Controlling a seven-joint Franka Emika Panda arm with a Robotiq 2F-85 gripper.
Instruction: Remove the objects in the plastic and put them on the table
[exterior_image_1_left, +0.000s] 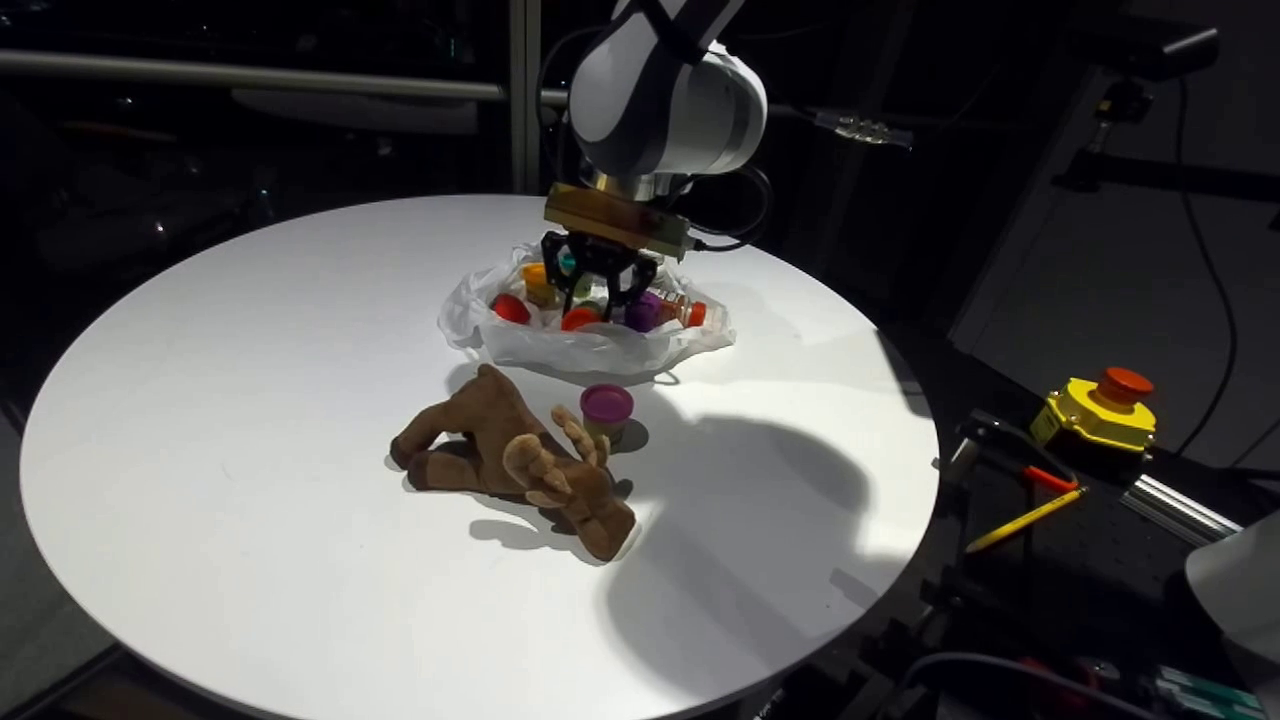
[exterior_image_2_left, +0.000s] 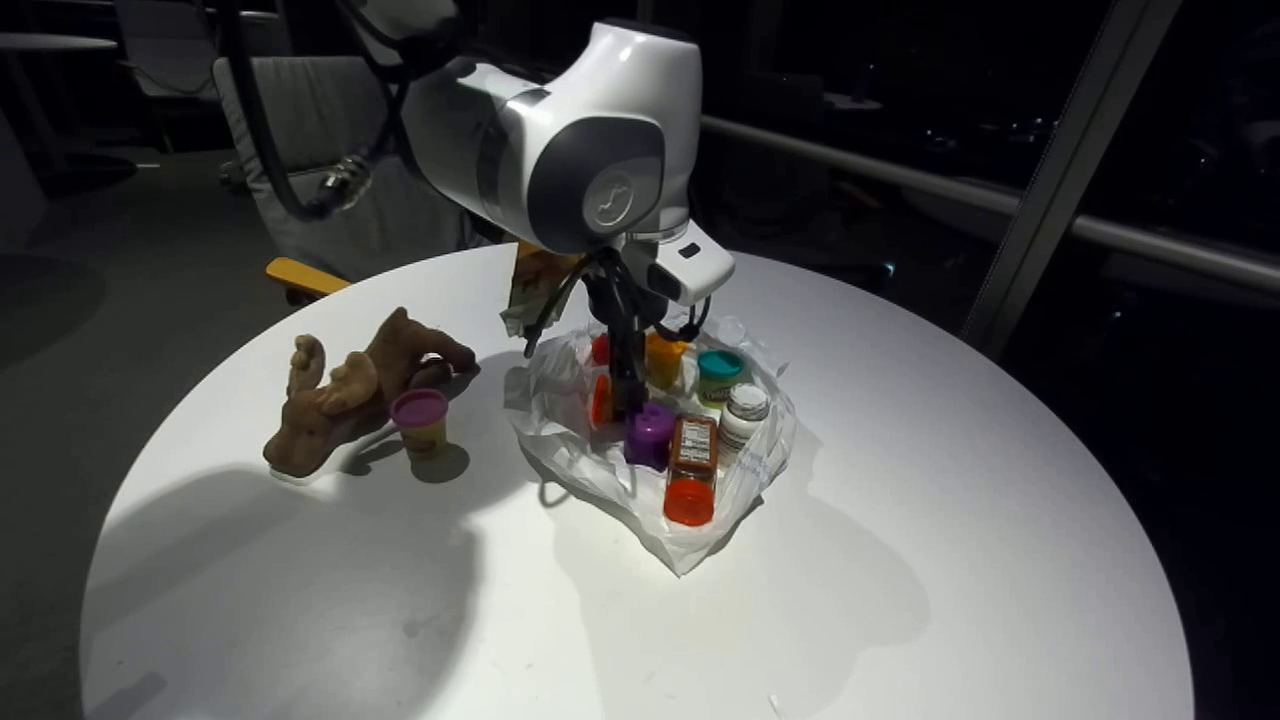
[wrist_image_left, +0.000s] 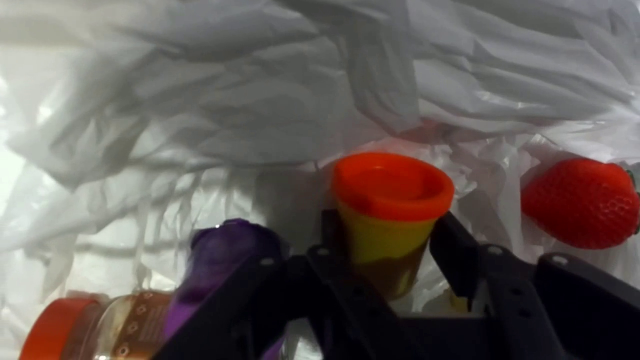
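A white plastic bag lies spread on the round table. In the wrist view my gripper has a finger against each side of a yellow tub with an orange lid and is closing on it. The tub lies tilted in the bag, lid sideways; its lower part is partly hidden. Beside it are a purple bottle, a red-capped spice jar and a red strawberry. An orange-yellow tub, a teal-lidded tub and a white jar stand in the bag too.
On the white table, outside the bag, a brown plush moose lies beside a purple-lidded tub. The bag's crumpled edges rise around its contents. A yellow emergency-stop box sits off the table.
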